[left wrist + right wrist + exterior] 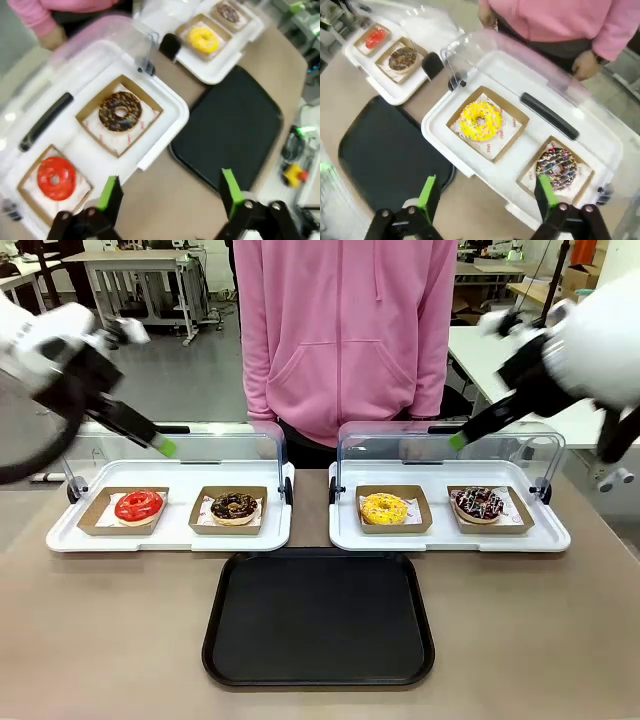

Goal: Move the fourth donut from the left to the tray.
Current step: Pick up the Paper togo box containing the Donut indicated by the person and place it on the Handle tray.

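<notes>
The fourth donut (478,503), chocolate-glazed with pale sprinkles, sits in its brown cardboard holder at the right end of the right white display tray (448,539), beside the yellow donut (384,508). The clear lid behind it appears raised, though its edges are hard to trace. The black tray (318,618) lies on the robot's side of the display trays, at mid-table. The right gripper (485,192) hovers above that display tray, jaws wide and holding nothing. The left gripper (169,187) is likewise wide and empty.

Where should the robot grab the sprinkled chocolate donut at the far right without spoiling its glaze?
Probably by its brown cardboard holder, not the donut itself: pinch two opposite raised walls, coming straight down from above. The clear lid stands open behind, so the top is free.
</notes>
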{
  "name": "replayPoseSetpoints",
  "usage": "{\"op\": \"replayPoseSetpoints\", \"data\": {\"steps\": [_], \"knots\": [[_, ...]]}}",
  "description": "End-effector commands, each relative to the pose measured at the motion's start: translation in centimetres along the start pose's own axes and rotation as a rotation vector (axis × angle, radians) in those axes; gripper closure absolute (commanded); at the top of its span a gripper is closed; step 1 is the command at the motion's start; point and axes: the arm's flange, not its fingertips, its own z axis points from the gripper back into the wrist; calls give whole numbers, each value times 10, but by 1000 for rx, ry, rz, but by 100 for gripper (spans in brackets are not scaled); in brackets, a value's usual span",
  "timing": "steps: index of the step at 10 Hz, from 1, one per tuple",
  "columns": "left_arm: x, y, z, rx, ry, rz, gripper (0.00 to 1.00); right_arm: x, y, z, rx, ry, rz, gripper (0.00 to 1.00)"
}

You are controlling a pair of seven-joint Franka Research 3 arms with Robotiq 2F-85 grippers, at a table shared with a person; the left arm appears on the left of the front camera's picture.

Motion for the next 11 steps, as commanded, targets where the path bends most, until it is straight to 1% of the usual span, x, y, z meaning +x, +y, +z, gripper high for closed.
{"op": "replayPoseSetpoints", "data": {"steps": [1, 2, 3, 4, 5, 6, 7, 8, 10, 11], "knots": [[-25, 59, 29, -168, 37, -31, 0, -36, -68, 35, 136, -97, 30, 0], [-46, 75, 50, -227, -18, -39, 0, -60, -100, 55, 217, -174, 30, 0], [-64, 88, 67, -266, -70, -63, 0, -86, -123, 73, 238, -231, 39, 0], [-80, 100, 82, -294, -110, -114, 0, -108, -142, 89, 268, -286, 52, 0], [-95, 109, 91, -305, -142, -154, 0, -126, -158, 98, 297, -349, 86, 0], [-109, 121, 103, -290, -178, -191, 0, -139, -171, 102, 294, -397, 107, 0], [-121, 130, 110, -244, -209, -231, 0, -150, -181, 104, 285, -449, 142, 0], [-123, 137, 109, -171, -210, -307, 0, -158, -189, 108, 278, -499, 165, 0], [-128, 137, 112, -117, -256, -349, 0, -169, -195, 110, 278, -546, 164, 0], [-130, 135, 113, -87, -252, -356, 0, -175, -198, 110, 280, -567, 154, 0]]}}
